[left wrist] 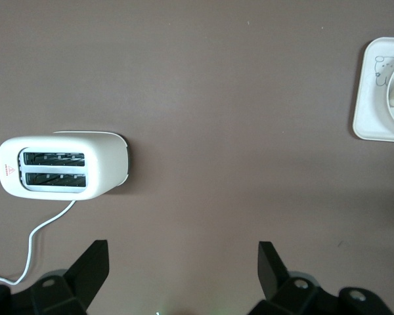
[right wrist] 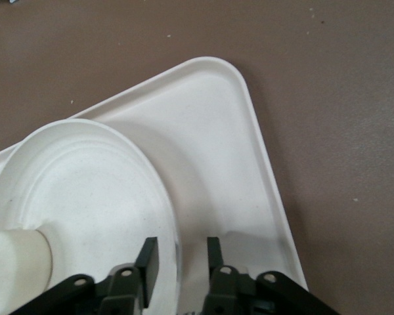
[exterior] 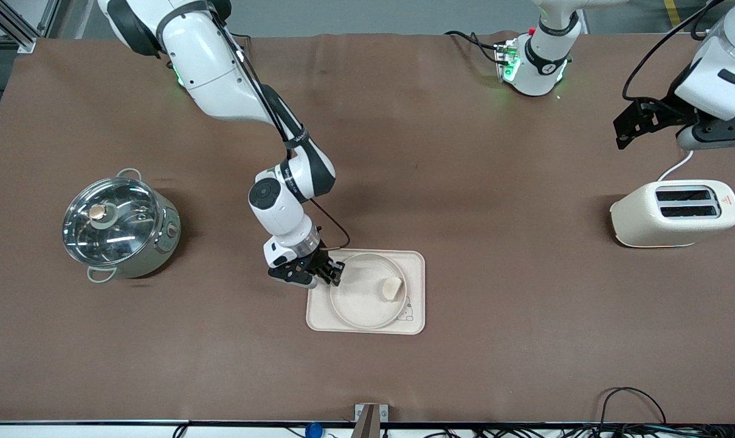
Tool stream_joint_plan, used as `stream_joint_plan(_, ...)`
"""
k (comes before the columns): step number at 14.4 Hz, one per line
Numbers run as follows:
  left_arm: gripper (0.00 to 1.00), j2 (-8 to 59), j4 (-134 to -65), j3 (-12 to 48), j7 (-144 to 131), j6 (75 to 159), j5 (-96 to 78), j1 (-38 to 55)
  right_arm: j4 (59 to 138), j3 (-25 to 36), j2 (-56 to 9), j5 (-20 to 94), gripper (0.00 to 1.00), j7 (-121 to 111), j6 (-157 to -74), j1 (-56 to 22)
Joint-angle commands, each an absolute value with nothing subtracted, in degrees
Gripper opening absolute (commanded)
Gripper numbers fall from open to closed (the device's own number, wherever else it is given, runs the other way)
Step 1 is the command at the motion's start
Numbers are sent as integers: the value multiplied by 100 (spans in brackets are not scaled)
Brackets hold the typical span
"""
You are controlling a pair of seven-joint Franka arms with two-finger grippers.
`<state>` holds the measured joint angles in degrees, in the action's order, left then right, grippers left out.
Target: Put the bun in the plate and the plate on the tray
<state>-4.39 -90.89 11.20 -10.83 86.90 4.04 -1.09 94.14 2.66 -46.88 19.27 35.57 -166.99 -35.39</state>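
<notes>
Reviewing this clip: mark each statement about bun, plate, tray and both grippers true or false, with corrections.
1. The small pale cream bun lies in the round cream plate. True.
2. The plate sits on the bare table beside the rectangular cream tray. False: it rests on the tray.
3. The right gripper has one finger on each side of the plate's rim, not clamped. True.
4. The left gripper holds the bun. False: it is open and empty, waiting above the white toaster.
5. The lidded steel pot stands on the tray. False: it stands on the table toward the right arm's end.

Cream bun (exterior: 392, 288) in round plate (exterior: 358, 304) — plate on rabbit tray (exterior: 413, 323)
</notes>
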Motion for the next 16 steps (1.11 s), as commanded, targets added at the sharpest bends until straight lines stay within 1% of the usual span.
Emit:
stream_joint_plan(1, 100, -624, -9273, 1011, -835, 8719, 316, -79, 9721, 237, -4597, 2013, 89, 3507, -17077, -3585)
stream_joint_plan(2, 100, -607, -9255, 1011, -835, 8710, 325, -79, 9712, 237, -4544, 2013, 96, 3498, -17077, -3621)
stream_joint_plan(3, 100, -589, -9229, 1019, -835, 8701, 325, -70, 9721, 237, -4440, 2013, 100, 3498, -17042, -3621)
stream_joint_plan(5, 100, -563, -9211, 1037, -835, 8701, 325, -62, 9773, 229, -4185, 2021, 100, 3507, -16841, -3595)
stream_joint_plan(7, 100, -562, -9211, 1063, -835, 8701, 325, -62, 9826, 255, -3825, 2021, 100, 3481, -16324, -3464)
stream_joint_plan(9, 100, -545, -9211, 1072, -826, 8701, 299, -62, 9844, 264, -3377, 2004, 100, 3201, -15552, -3113)
stream_joint_plan(11, 100, -554, -9211, 1072, -817, 8692, 203, -79, 9826, 264, -2868, 2013, 100, 2805, -14384, -2709)
stream_joint_plan(12, 100, -554, -9211, 1064, -809, 8684, 133, -97, 9835, 272, -2630, 2004, 100, 2682, -13987, -2498)
stream_joint_plan(16, 100, -554, -9211, 1055, -756, 8631, 79, -97, 9844, 272, -1646, 1995, 100, 1155, -12195, -1330)
